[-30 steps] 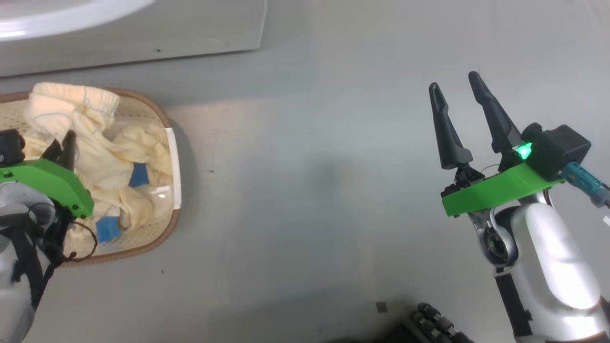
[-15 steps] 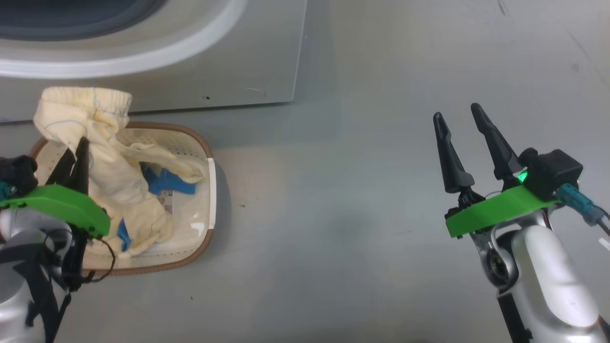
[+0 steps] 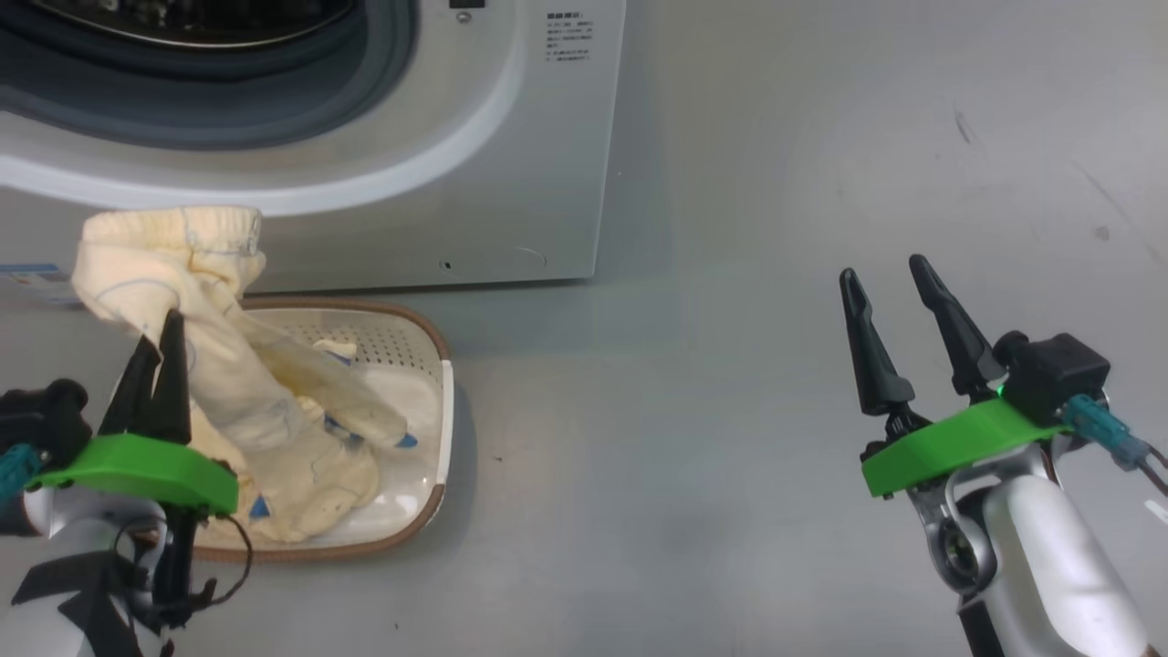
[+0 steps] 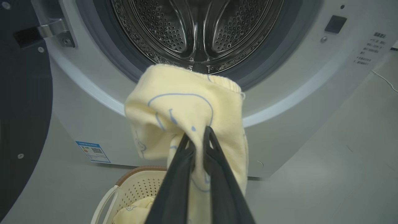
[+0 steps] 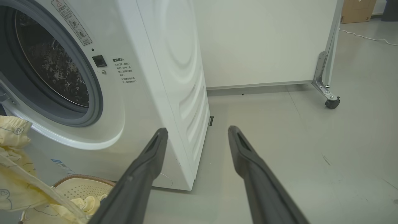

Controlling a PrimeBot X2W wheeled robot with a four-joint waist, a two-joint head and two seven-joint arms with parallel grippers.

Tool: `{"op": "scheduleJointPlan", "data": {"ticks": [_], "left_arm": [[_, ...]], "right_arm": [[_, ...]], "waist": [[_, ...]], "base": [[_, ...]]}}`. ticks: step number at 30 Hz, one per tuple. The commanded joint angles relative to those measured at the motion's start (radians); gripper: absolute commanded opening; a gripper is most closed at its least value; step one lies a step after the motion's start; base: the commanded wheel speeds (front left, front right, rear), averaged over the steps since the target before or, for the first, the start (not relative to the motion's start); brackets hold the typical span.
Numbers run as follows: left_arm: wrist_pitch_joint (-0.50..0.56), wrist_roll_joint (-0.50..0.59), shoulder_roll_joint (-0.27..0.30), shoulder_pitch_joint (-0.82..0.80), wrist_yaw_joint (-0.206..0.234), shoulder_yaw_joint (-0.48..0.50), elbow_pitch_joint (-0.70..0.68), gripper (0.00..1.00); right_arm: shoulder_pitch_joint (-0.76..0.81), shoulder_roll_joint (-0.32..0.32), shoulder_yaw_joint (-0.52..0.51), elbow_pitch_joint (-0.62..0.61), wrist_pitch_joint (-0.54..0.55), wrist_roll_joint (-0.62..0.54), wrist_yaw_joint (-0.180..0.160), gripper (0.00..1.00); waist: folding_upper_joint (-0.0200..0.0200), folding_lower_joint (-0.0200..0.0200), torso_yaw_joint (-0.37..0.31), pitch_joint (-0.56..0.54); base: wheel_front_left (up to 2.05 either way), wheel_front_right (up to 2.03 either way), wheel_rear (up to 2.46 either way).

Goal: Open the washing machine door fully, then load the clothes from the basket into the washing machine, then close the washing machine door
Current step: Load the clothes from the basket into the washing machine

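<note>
Since a second before, the left gripper had raised the one clothes bundle, pinched between its fingers, its tail trailing below into the single basket; one washing machine stood just ahead. The right gripper gaped, empty.

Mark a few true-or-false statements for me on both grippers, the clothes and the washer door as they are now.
1. The left gripper is shut on the clothes. True.
2. The right gripper holds a garment. False: it is open and empty, above bare floor.
3. The washing machine door is closed. False: it stands swung open, and the drum is exposed.
4. Part of the clothes lies in the basket. True.
</note>
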Motion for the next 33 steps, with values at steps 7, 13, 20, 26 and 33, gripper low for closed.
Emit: {"op": "scheduleJointPlan", "data": {"ticks": [7, 13, 20, 26, 33], "left_arm": [[-0.014, 0.085, -0.03, 0.087, -0.017, 0.148, -0.116, 0.0], [-0.014, 0.123, -0.069, 0.134, -0.029, 0.194, -0.15, 0.0], [-0.014, 0.164, -0.111, 0.175, -0.045, 0.24, -0.19, 0.0], [-0.014, 0.191, -0.137, 0.18, -0.056, 0.257, -0.202, 0.0], [-0.014, 0.205, -0.155, 0.168, -0.064, 0.271, -0.211, 0.0]], "right_arm": [[0.034, 0.0, 0.02, -0.02, -0.01, -0.004, 0.0, 1.0], [0.047, 0.0, 0.02, -0.016, -0.01, -0.001, 0.0, 1.0], [0.058, 0.0, 0.023, -0.013, -0.01, 0.003, 0.0, 1.0], [0.061, 0.0, 0.023, -0.01, -0.01, 0.002, 0.0, 1.0], [0.056, 0.0, 0.02, -0.017, -0.01, 0.005, 0.0, 1.0]], "waist": [[-0.0001, 0.0001, 0.012, -0.076], [-0.0001, 0.0001, 0.011, -0.102], [-0.0001, 0.0001, 0.007, -0.122], [-0.0001, 0.0001, 0.003, -0.121], [-0.0001, 0.0001, -0.001, -0.103]], "base": [[0.0, 0.0, 0.0], [0.0, 0.0, 0.0], [0.0, 0.0, 0.0], [0.0, 0.0, 0.0], [0.0, 0.0, 0.0]]}}
